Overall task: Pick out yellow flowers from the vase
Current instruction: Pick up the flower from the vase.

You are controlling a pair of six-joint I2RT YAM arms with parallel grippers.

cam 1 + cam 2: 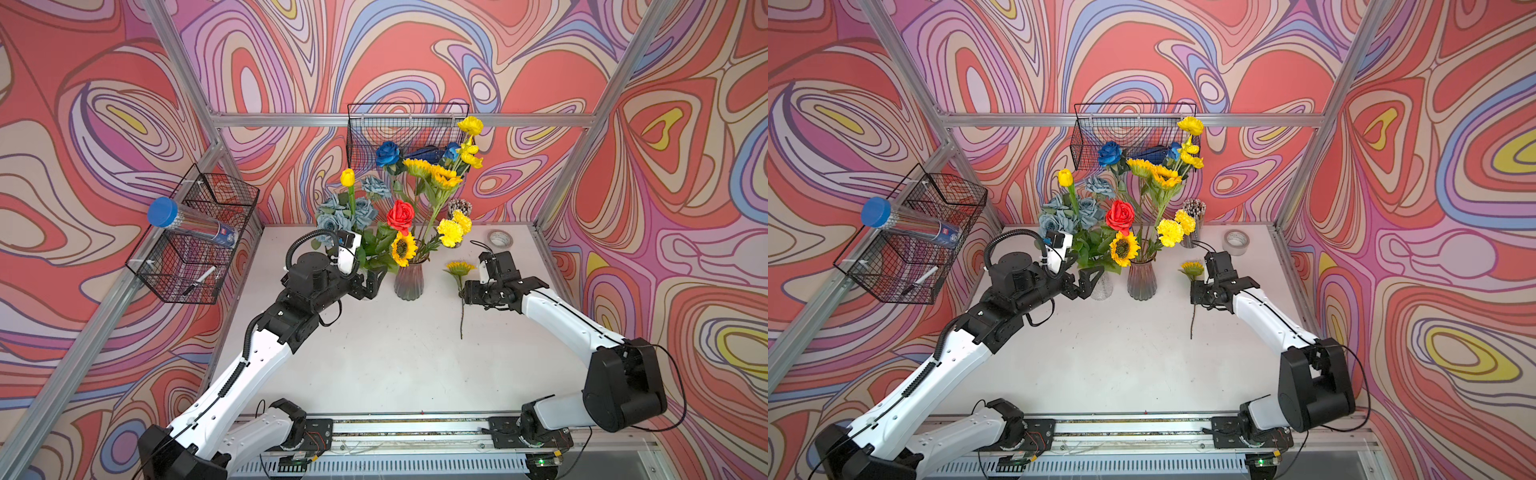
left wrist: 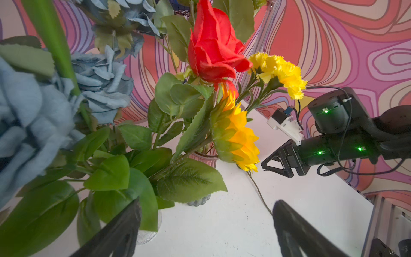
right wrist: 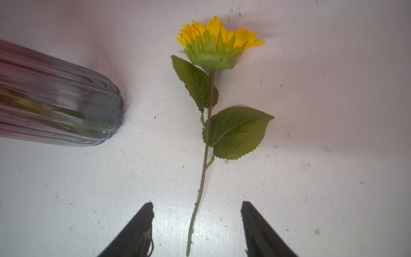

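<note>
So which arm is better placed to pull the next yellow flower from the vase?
Probably left: the left hand is open near the ribbed vase, facing the low sunflower. The right hand hangs open over the loose sunflower on the table.

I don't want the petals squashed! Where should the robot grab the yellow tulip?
Probably the bare green stem just under the bud of the yellow tulip, above the grey-blue roses. It stands nearly upright and taller than its neighbours, so the open fingers of the left gripper could come in level from the robot's left, where nothing crowds it, then lift straight up.
</note>
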